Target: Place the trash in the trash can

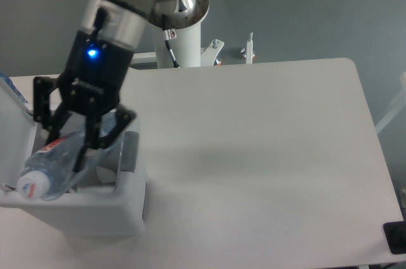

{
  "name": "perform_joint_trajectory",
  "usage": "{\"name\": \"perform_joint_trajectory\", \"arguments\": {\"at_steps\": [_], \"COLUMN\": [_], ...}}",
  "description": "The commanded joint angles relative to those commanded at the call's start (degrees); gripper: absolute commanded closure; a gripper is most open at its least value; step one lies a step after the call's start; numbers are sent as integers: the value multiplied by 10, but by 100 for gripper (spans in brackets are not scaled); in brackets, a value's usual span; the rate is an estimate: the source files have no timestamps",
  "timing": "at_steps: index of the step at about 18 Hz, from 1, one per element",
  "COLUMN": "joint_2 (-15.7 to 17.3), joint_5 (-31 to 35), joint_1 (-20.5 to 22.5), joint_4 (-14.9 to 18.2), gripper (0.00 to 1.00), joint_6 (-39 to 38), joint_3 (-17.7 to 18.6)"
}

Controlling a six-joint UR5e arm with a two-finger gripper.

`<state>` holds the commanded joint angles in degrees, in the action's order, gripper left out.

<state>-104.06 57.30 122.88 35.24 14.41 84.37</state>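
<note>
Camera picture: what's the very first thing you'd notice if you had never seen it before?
The black gripper with its glowing blue light, at the left, shut on a crushed clear plastic bottle. It holds the bottle tilted right over the open white trash can at the table's left edge. The rest of the white table looks bare.

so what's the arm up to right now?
The gripper is shut on the crushed plastic bottle and holds it tilted over the open trash can, cap end toward the near-left rim. The bottle has not been let go yet. Something white shows inside the bin, mostly hidden. The table around it is bare white.
</note>
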Motion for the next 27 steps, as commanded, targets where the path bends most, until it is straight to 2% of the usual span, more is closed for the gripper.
{"name": "perform_joint_trajectory", "arguments": {"at_steps": [4, 6, 7, 8, 9, 10, 13, 18, 27], "joint_2": [-2, 6, 14, 18, 19, 19, 21, 38, 59], "joint_5": [-1, -1, -3, -3, -3, -3, -3, -5, -2], "joint_1": [-7, -8, -10, -10, -9, -7, -2, 34, 168], "joint_4": [0, 0, 0, 0, 0, 0, 0, 1, 0], "gripper": [49, 44, 34, 14, 3, 0, 0, 0, 0], "joint_6": [-1, -2, -1, 0, -3, -6, -12, -18, -25], "joint_3": [21, 33, 36, 36, 35, 34, 35, 35, 23]}}
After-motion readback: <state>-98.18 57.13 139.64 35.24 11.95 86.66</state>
